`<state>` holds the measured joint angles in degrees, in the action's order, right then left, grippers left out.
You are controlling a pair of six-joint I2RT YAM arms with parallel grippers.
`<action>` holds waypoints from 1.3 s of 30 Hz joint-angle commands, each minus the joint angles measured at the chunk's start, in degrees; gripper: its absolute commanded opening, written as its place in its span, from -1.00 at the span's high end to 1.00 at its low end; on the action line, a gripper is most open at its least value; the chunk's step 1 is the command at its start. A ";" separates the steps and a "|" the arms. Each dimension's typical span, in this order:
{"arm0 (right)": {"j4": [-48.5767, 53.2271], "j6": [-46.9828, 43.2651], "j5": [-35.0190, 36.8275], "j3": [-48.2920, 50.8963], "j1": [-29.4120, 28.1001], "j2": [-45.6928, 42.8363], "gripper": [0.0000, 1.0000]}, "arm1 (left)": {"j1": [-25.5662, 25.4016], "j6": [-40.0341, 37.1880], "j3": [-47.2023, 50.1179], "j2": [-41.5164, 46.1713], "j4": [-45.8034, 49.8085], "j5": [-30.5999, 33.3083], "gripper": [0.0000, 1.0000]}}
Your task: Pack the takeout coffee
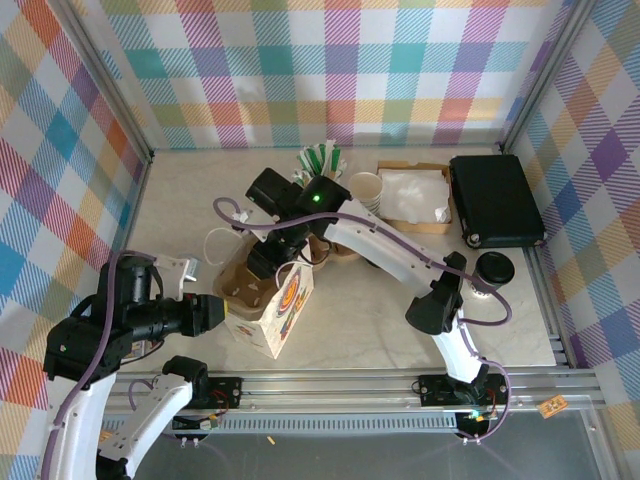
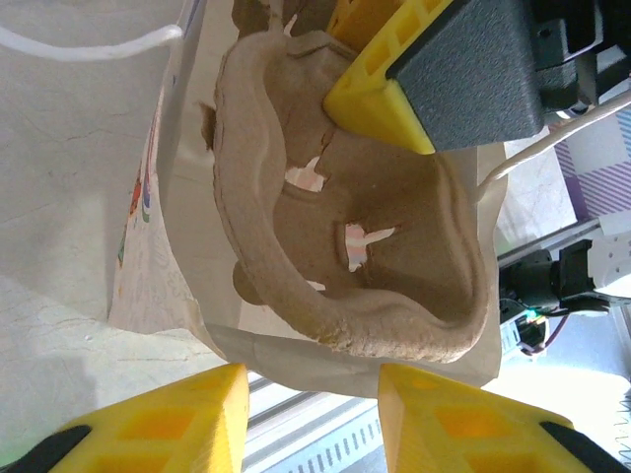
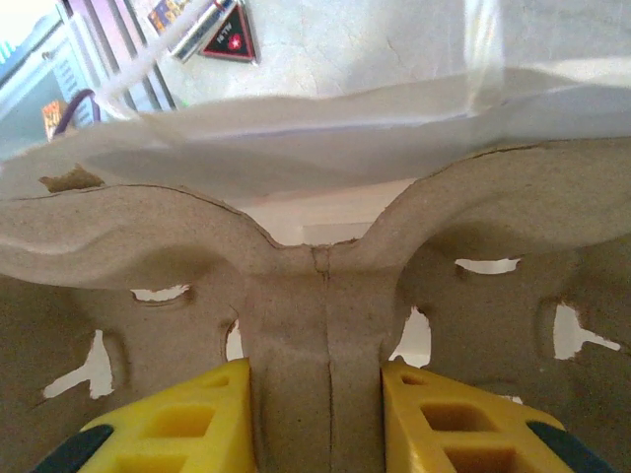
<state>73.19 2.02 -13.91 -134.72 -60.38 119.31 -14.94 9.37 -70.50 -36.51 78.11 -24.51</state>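
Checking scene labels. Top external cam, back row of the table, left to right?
green-striped packets → cream cup stack → cardboard box of white napkins → black case

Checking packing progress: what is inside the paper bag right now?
A brown pulp cup carrier, its visible wells empty, gripped at its centre ridge by the right end effector. The paper bag's bottom is covered by the carrier, so unseen.
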 commanded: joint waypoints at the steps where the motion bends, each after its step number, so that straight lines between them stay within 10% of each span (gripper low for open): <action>1: -0.27 -3.32 0.71 2.09 -0.66 -2.04 0.34 | -0.44 -0.79 -2.00 0.38 1.48 0.88 0.25; 31: -4.17 -11.24 5.48 11.14 -4.09 -4.30 0.33 | -0.44 0.02 -1.58 -6.68 -2.52 2.68 0.09; 39: -4.49 -11.78 4.51 11.18 -4.14 -4.24 0.32 | -0.44 1.11 1.83 -7.94 -7.12 2.55 0.37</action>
<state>69.43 -8.43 -8.58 -124.16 -64.16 116.81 -14.98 10.02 -69.87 -43.79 73.89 -20.97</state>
